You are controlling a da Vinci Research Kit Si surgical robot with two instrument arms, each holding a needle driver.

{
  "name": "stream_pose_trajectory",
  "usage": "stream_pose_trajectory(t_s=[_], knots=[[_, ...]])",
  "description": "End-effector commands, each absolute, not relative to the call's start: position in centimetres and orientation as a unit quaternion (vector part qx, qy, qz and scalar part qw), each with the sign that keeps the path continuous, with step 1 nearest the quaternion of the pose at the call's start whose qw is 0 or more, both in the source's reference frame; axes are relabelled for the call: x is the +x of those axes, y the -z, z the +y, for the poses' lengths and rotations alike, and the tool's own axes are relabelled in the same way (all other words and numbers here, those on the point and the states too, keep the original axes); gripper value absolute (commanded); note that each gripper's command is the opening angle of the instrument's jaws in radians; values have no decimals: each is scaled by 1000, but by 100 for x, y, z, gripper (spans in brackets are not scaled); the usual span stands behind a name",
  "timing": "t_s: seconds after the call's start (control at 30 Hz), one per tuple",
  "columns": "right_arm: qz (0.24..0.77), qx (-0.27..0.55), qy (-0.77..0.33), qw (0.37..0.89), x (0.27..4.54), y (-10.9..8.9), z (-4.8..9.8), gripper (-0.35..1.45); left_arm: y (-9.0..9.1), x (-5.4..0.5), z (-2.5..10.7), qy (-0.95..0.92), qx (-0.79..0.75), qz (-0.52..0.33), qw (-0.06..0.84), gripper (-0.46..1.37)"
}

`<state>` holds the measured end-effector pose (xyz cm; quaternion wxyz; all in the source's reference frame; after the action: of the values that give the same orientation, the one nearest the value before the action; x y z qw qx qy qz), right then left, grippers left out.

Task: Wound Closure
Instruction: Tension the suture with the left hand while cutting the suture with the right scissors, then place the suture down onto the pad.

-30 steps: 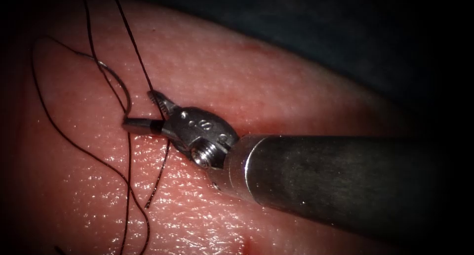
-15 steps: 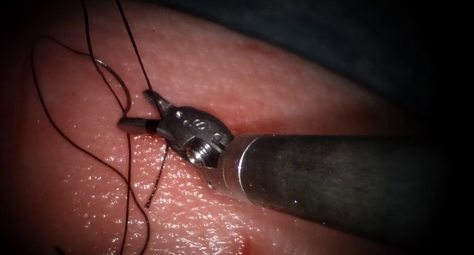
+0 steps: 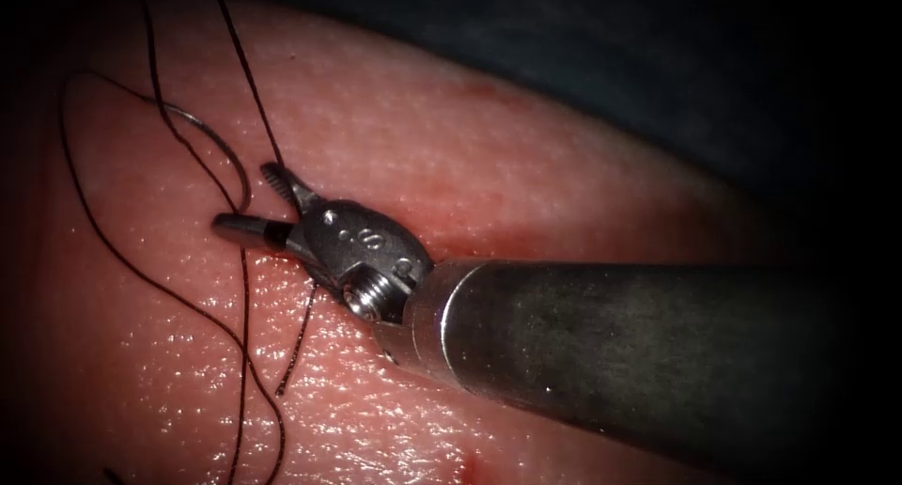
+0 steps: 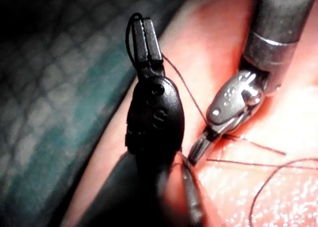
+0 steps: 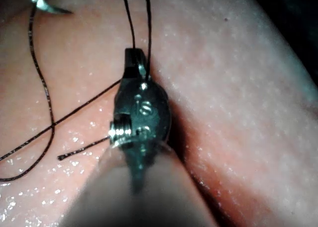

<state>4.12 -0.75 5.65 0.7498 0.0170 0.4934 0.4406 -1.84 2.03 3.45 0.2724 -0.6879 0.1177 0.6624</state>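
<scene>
In the endoscope view we see the right gripper (image 3: 246, 203) coming in from the right over the tissue (image 3: 526, 165), its two jaws spread apart with a strand of thread (image 3: 252, 90) running between them; they hold nothing. The needle (image 3: 218, 147) is raised above the tissue just left of the jaws, a bright arc with thread crossing it, and we cannot tell whether its tip sits in the tissue. A cut end of thread (image 3: 293, 358) lies loose below the gripper, and a small red fluid spot (image 3: 467, 466) marks the tissue further down. The wide shaft hides whatever lies behind it.

In the left wrist view we gain the left gripper (image 4: 144, 31), dark and lifted off the tissue (image 4: 218, 33), its jaws closed on the thread (image 4: 130, 33), which loops round the tips and trails down toward the right gripper (image 4: 198, 150).

In the right wrist view the right gripper (image 5: 135, 55) points along two thread strands (image 5: 148, 18), and the needle (image 5: 47, 6) glints above the tissue (image 5: 238, 113) well away from the jaws.
</scene>
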Motion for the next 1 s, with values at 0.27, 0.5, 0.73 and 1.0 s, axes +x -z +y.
stream_pose_trajectory(t_s=[0.27,0.5,0.73,1.0], knots=[[479,12,-447,755,411,-565,-76,-35,-345,-184,202,-662,-689,117,271,-35],[478,18,-444,758,405,-564,-78,-35,-345,-184,203,-662,-689,116,271,-35],[490,34,-432,757,400,-563,-78,140,-348,-183,205,-662,-690,116,271,-35],[499,41,-412,761,391,-561,-86,143,-350,-180,207,-661,-691,114,270,-35]])
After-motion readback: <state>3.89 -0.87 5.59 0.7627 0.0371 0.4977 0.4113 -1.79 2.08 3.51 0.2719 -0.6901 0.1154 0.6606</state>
